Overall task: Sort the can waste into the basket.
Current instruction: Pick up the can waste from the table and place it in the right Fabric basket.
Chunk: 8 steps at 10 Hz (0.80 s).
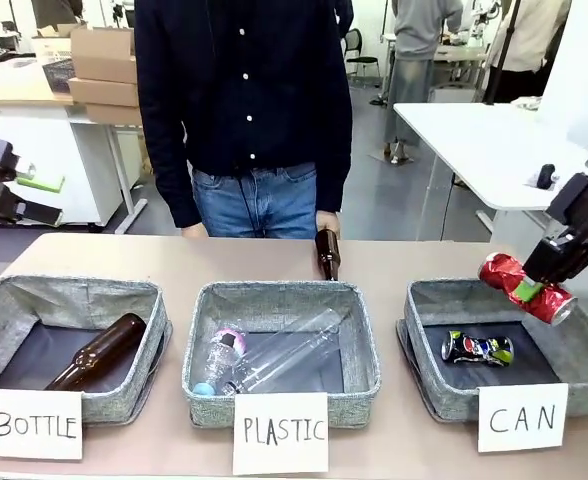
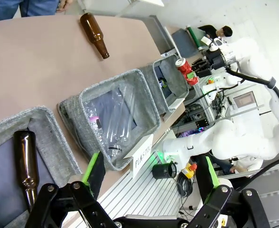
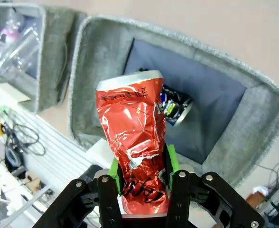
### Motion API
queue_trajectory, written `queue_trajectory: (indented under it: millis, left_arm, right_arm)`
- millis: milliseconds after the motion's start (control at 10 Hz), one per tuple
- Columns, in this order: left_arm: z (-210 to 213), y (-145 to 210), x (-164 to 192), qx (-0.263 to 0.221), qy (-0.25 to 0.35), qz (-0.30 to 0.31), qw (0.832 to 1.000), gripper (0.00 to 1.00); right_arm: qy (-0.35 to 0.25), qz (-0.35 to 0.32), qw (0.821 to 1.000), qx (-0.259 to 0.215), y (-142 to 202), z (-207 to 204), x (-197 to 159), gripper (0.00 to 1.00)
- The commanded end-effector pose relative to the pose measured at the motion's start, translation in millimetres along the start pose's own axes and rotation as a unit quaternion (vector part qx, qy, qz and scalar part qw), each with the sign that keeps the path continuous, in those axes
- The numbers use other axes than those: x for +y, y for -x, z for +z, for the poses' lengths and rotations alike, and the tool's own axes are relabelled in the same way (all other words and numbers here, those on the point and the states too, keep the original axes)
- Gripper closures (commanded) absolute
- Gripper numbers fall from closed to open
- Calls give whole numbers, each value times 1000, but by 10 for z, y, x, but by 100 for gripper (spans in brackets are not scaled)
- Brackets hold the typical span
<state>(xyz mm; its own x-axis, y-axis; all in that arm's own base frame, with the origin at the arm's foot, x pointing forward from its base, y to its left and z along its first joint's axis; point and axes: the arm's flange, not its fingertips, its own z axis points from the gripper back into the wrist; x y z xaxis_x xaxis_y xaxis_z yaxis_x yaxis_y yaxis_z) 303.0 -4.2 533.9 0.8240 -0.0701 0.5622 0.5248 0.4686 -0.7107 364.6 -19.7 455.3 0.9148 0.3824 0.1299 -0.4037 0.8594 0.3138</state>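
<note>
Front view: the right gripper (image 1: 536,287) is clamped on the red can (image 1: 526,288), held above the rear right rim of the CAN basket (image 1: 432,362). The black can (image 1: 477,348) lies on the basket lining.

Left wrist view: the left gripper (image 2: 150,173) has its jaws spread wide, holding nothing, above the bottle basket (image 2: 54,145).

Right wrist view: green pads (image 3: 114,168) pinch the red can's lower half over the basket's interior.

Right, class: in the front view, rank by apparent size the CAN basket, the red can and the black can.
1. CAN basket
2. Red can, held in the right tool
3. Black can, only slightly smaller; the red one's nearness makes this unsure.
</note>
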Motion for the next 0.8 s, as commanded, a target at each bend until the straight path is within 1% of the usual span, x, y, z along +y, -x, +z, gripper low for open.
queue_trajectory:
  millis: [0,300,700]
  left_arm:
    - [10,-13,-16,-3,8,1,1000,0]
    - [10,-13,-16,-3,8,1,1000,0]
    - [10,-13,-16,-3,8,1,1000,0]
  right_arm:
    - [10,0,1000,-12,8,-27,-7,0]
    - [3,-5,1000,-20,-2,5,-23,0]
    - [-40,-12,998,-38,-28,1,-79,0]
